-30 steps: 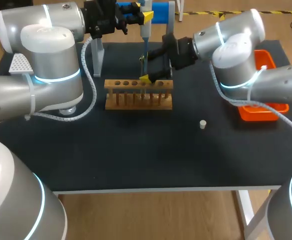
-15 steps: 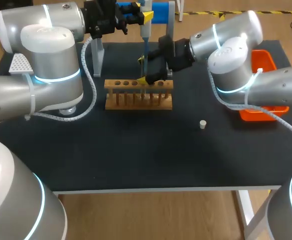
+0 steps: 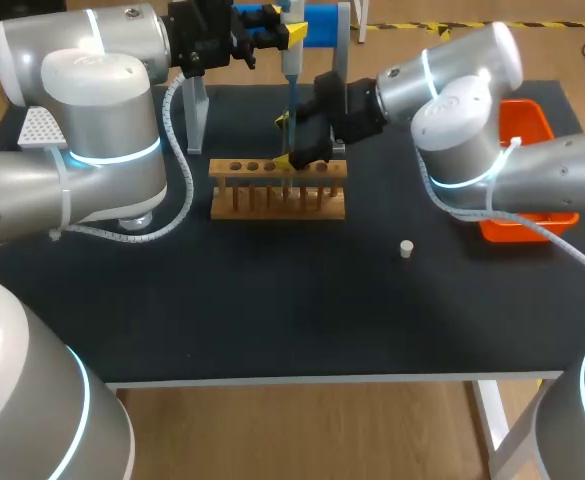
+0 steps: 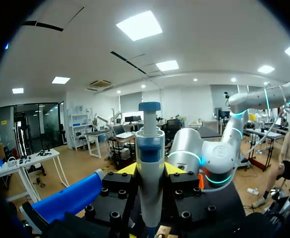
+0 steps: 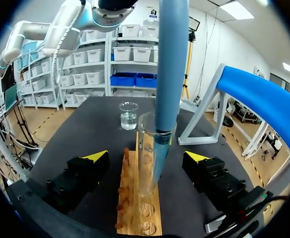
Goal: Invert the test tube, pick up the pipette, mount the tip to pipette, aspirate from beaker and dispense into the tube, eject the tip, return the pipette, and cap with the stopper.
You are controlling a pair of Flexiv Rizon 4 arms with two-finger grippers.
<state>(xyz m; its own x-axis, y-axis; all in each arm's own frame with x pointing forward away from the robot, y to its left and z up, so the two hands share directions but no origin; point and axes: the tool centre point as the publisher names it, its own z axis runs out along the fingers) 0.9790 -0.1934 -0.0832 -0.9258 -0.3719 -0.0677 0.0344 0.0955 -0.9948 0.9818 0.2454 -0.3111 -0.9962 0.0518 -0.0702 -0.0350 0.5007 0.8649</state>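
Black table (image 3: 272,300); blue pipette (image 5: 172,64) end inside clear upright tube (image 5: 145,163).

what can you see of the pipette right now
The pipette stands upright, clamped from two sides by the fingers of the left gripper. Its upper body is pale grey with blue bands and a blue button on top, and looks like plastic. Below the grip a long blue shaft runs straight down. Its narrowed lower end sits inside the mouth of the clear test tube, which stands in the wooden rack. Whether that end touches the glass cannot be told.
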